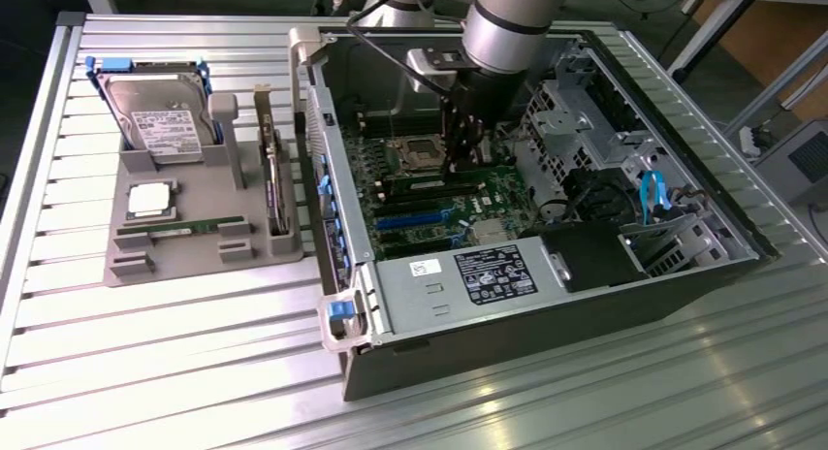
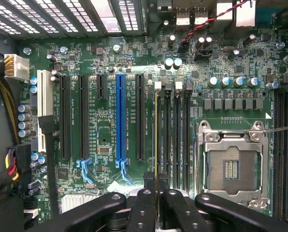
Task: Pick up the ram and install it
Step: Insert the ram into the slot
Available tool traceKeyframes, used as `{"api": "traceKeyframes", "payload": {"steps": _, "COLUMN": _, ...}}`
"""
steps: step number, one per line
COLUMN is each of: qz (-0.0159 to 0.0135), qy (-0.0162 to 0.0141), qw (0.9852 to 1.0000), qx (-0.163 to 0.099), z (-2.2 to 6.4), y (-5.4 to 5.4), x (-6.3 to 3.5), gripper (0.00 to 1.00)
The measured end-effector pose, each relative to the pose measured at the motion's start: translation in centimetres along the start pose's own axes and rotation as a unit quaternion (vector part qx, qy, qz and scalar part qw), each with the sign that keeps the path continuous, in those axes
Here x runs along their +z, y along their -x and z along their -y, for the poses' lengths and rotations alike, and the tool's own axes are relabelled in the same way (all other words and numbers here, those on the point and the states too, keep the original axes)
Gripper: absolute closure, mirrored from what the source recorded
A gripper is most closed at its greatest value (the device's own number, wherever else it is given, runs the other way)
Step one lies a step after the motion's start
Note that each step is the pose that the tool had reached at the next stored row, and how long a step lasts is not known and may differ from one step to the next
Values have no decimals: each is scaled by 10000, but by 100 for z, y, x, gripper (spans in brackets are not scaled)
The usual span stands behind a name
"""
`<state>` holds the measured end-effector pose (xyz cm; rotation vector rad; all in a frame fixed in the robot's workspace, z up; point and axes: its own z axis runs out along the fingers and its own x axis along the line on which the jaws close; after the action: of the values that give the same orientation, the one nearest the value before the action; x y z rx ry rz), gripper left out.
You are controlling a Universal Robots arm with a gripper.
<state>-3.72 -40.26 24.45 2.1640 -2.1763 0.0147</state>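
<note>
In the wrist view the ram (image 2: 157, 140) appears edge-on as a thin strip, and my gripper (image 2: 157, 194) is shut on it, with a black finger (image 2: 144, 205) pressed to each side. The stick lies in line with the outermost of the memory slots (image 2: 175, 140) beside the CPU socket (image 2: 231, 164); I cannot tell whether it touches the slot. In the exterior view my gripper (image 1: 457, 140) reaches down into the open computer case (image 1: 544, 314), with the ram (image 1: 453, 165) just above the motherboard. A second, similar stick (image 1: 194, 225) lies on the grey tray (image 1: 169, 261).
The tray at the exterior view's left also carries a silver hard drive (image 1: 162, 120), a CPU (image 1: 151, 200) and an upright expansion card (image 1: 273, 178). Inside the case are a power supply (image 1: 498, 271), drive cages (image 1: 583, 111), cables and a blue expansion slot (image 2: 119, 121).
</note>
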Motion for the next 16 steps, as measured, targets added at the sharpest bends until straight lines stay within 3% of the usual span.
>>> {"api": "traceKeyframes", "payload": {"steps": 16, "qz": -4, "qy": -4, "qw": 10000, "qx": -59, "z": -18, "y": 53, "x": 89, "gripper": 88}}
